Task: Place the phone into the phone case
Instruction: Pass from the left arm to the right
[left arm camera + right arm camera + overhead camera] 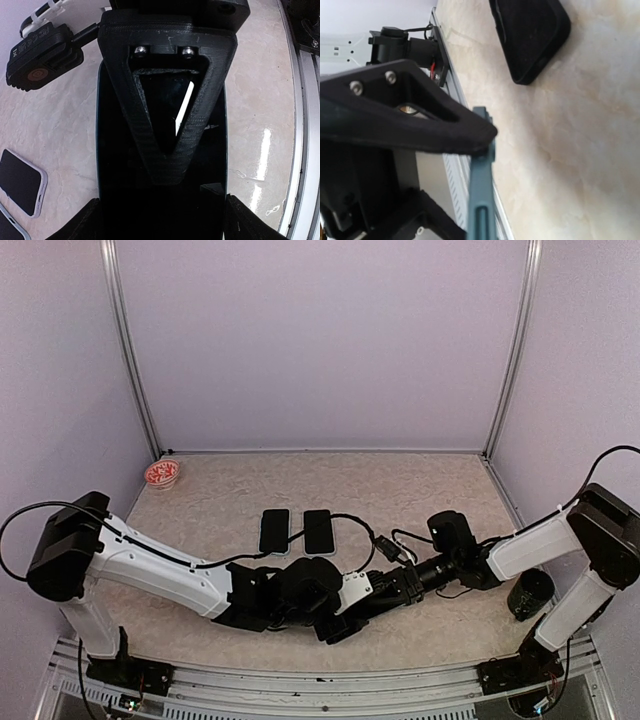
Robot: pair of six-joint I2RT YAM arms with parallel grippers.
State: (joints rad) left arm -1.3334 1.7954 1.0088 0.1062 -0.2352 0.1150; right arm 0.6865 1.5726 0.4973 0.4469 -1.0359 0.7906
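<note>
Left arm (160, 568) and right arm (530, 545) both reach in low over the near table (420, 490), left gripper (160, 225) opening around the phone (120, 165), right gripper (482, 150) pinched on its teal edge (black case (532, 35) lies flat nearby)

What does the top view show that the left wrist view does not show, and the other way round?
Only the top view: the red dish and the black cup. Only the left wrist view: the teal-rimmed slab, close up, spanning the left gripper. Both: the flat devices lying on the table.
</note>
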